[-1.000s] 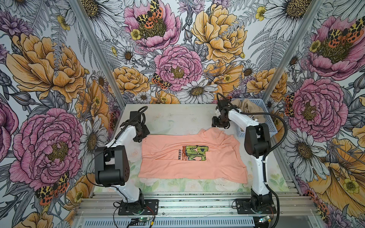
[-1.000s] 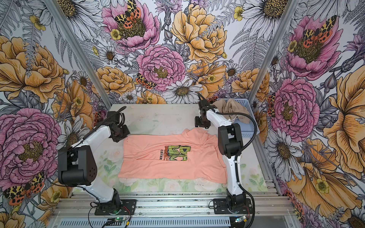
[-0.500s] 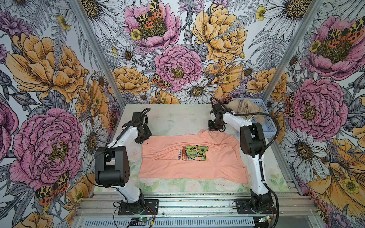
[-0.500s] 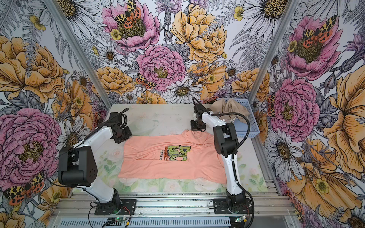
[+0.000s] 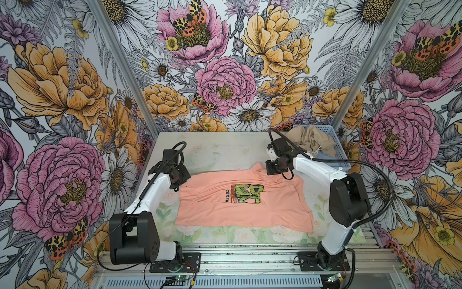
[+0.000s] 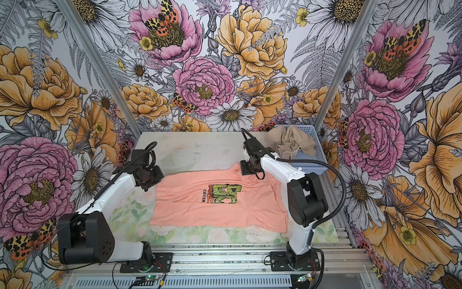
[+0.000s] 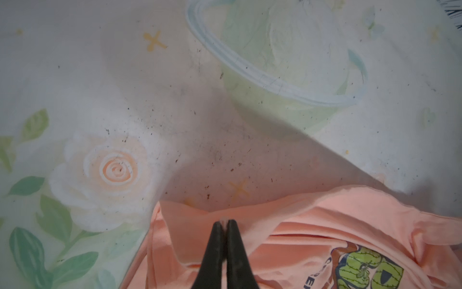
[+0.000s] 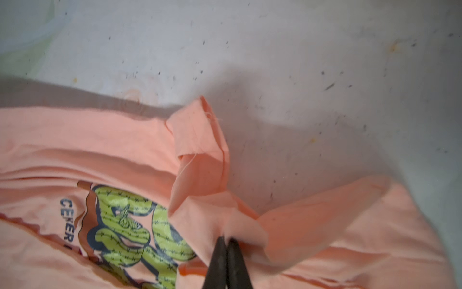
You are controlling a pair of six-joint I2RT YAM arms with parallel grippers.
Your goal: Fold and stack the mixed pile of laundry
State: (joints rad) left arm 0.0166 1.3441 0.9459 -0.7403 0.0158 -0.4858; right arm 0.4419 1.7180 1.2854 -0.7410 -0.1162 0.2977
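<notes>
The salmon-peach T-shirt [image 5: 240,200] [image 6: 215,200] lies spread on the table in both top views, its green cactus graphic [image 5: 246,194] facing up. My left gripper [image 7: 224,221] is shut on the shirt's far left edge [image 7: 200,215]. My right gripper [image 8: 227,239] is shut on a bunched fold at the shirt's far right edge, near the collar flap [image 8: 197,135]. The beige-tan garment [image 5: 312,142] [image 6: 291,142] with a white drawstring sits crumpled in the basket at the back right.
The light blue perforated basket [image 5: 332,160] [image 6: 312,165] stands at the table's back right corner, just behind the right arm. Floral walls close in on three sides. Bare table surface [image 5: 220,150] lies behind the shirt.
The right gripper moved toward the front onto the shirt's far edge and shut on the fabric. The shirt's far right part has bunched up. The left gripper shifted slightly toward the front, still gripping.
</notes>
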